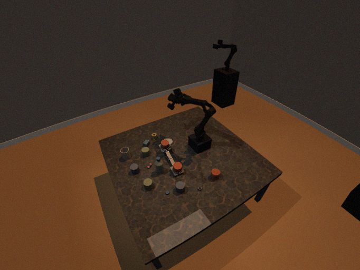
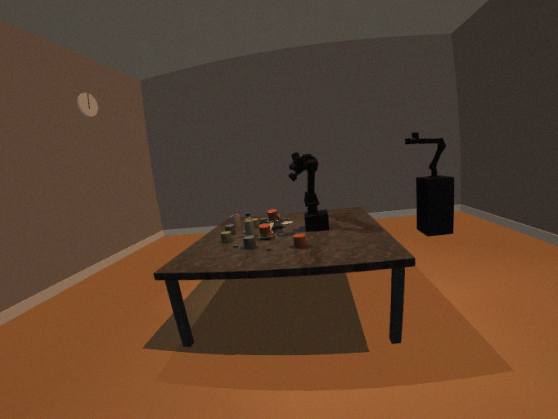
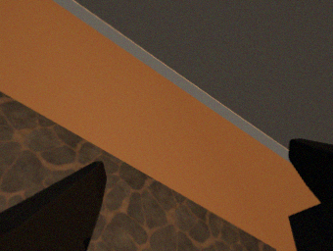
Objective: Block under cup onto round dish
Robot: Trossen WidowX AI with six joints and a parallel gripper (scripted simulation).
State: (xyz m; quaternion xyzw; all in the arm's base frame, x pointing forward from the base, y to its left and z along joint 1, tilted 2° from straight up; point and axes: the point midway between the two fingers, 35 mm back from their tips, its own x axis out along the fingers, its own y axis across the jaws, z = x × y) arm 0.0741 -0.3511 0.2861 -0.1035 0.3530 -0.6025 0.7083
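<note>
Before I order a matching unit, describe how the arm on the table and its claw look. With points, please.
The arm [image 1: 207, 116] [image 2: 311, 184] is matte black, with slim links and bulky joints, on a black box-shaped base [image 1: 200, 143] [image 2: 317, 221]. Its claw [image 1: 170, 101] [image 2: 291, 171] [image 3: 195, 159] has two dark, tapering fingers. No cables or markings are discernible.

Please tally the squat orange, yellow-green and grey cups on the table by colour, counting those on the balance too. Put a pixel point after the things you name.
Orange cups [image 1: 164, 144] [image 1: 177, 167] [image 1: 215, 173] [image 2: 272, 214] [image 2: 264, 229] [image 2: 299, 241]: 3
Yellow-green cups [image 1: 145, 151] [image 1: 147, 183] [image 2: 255, 223] [image 2: 226, 236]: 2
Grey cups [image 1: 134, 168] [image 1: 180, 186] [image 2: 229, 228] [image 2: 249, 241]: 2
Total: 7
</note>
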